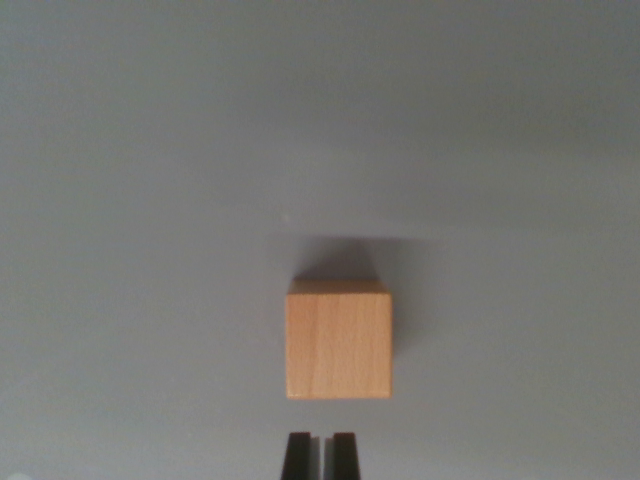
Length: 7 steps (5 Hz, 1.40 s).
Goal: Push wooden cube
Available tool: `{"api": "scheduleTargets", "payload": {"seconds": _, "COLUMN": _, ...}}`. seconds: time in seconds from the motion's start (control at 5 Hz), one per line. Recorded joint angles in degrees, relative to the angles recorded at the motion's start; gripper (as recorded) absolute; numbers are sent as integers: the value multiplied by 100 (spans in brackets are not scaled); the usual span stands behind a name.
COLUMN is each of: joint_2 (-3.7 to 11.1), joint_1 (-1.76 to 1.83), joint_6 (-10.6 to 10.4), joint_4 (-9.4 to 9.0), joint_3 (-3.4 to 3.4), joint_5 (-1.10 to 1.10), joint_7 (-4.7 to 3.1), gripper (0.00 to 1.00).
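Observation:
A light wooden cube (338, 343) sits on a plain grey surface (150, 200), a little below the middle of the wrist view. Its near face is toward the camera and a soft shadow lies behind it. My gripper (321, 455) shows at the bottom edge as two black fingertips (297, 455) standing side by side with only a thin slit between them. The tips are just below the cube's near face, apart from it by a small strip of grey surface. Nothing is held between the fingers.
The grey surface fills the whole view around the cube. A tiny pale speck (287, 216) lies on it above and left of the cube.

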Motion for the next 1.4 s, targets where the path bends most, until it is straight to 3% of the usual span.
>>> {"api": "scheduleTargets", "payload": {"seconds": 0.2, "joint_2": 0, "joint_1": 0, "joint_6": 0, "joint_4": 0, "joint_3": 0, "joint_5": 0, "joint_7": 0, "gripper": 0}}
{"api": "scheduleTargets", "payload": {"seconds": 0.4, "joint_2": -13, "joint_1": -8, "joint_6": -266, "joint_4": -269, "joint_3": -5, "joint_5": -22, "joint_7": 10, "gripper": 0}}
{"api": "scheduleTargets", "payload": {"seconds": 0.6, "joint_2": -13, "joint_1": -8, "joint_6": -266, "joint_4": -269, "joint_3": -5, "joint_5": -22, "joint_7": 10, "gripper": 0}}
{"api": "scheduleTargets", "payload": {"seconds": 0.8, "joint_2": -26, "joint_1": -16, "joint_6": -528, "joint_4": -534, "joint_3": -10, "joint_5": -44, "joint_7": 20, "gripper": 0}}
{"api": "scheduleTargets", "payload": {"seconds": 1.0, "joint_2": -26, "joint_1": -16, "joint_6": -528, "joint_4": -534, "joint_3": -10, "joint_5": -44, "joint_7": 20, "gripper": 0}}
{"api": "scheduleTargets", "payload": {"seconds": 1.2, "joint_2": -38, "joint_1": -23, "joint_6": -770, "joint_4": -780, "joint_3": -14, "joint_5": -64, "joint_7": 30, "gripper": 0}}
{"api": "scheduleTargets", "payload": {"seconds": 1.4, "joint_2": -38, "joint_1": -23, "joint_6": -770, "joint_4": -780, "joint_3": -14, "joint_5": -64, "joint_7": 30, "gripper": 0}}
